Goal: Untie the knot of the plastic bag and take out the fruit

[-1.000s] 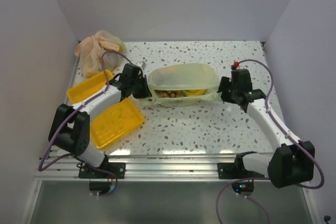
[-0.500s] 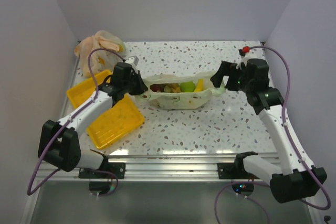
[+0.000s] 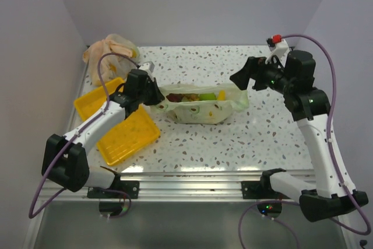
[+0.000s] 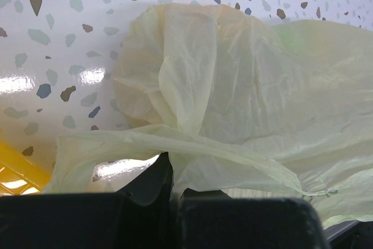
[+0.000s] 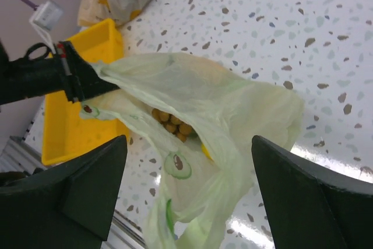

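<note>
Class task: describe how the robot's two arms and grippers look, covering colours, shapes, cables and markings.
The left arm and right arm have white tubular links joined by chunky black joints. A purple cable loops along each. The left gripper and right gripper are black, with wedge-shaped fingers. A small red cap sits by the right wrist.
</note>
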Robot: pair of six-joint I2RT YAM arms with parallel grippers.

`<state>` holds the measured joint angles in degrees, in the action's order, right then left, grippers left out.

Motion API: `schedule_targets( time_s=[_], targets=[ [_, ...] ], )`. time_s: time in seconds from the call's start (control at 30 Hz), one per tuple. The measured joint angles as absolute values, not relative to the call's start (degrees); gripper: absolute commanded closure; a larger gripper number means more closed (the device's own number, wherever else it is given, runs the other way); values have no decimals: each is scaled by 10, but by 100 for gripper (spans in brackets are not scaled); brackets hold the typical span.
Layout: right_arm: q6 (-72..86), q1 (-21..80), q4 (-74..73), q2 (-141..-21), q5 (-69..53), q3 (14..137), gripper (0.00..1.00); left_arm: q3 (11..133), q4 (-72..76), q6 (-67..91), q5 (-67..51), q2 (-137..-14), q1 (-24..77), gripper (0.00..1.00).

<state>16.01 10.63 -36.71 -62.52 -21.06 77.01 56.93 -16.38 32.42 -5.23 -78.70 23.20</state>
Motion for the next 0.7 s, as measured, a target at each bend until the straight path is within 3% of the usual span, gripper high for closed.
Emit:
schedule_targets(
  time_s=[0.17, 0.3, 0.43, 0.7],
  targets=[
    [116, 150, -402, -648, -230, 884, 23, 582, -171, 324, -47, -787, 236, 100],
    [91, 269, -414, -684, -213, 921, 30, 590, -173, 325, -44, -787, 238, 100],
    [92, 346, -395, -718, -187, 875, 44, 591, -177, 326, -42, -787, 242, 100],
    [99, 394, -311, -778, -125, 756, 57, 591, -180, 335, -34, -787, 249, 100]
  ],
)
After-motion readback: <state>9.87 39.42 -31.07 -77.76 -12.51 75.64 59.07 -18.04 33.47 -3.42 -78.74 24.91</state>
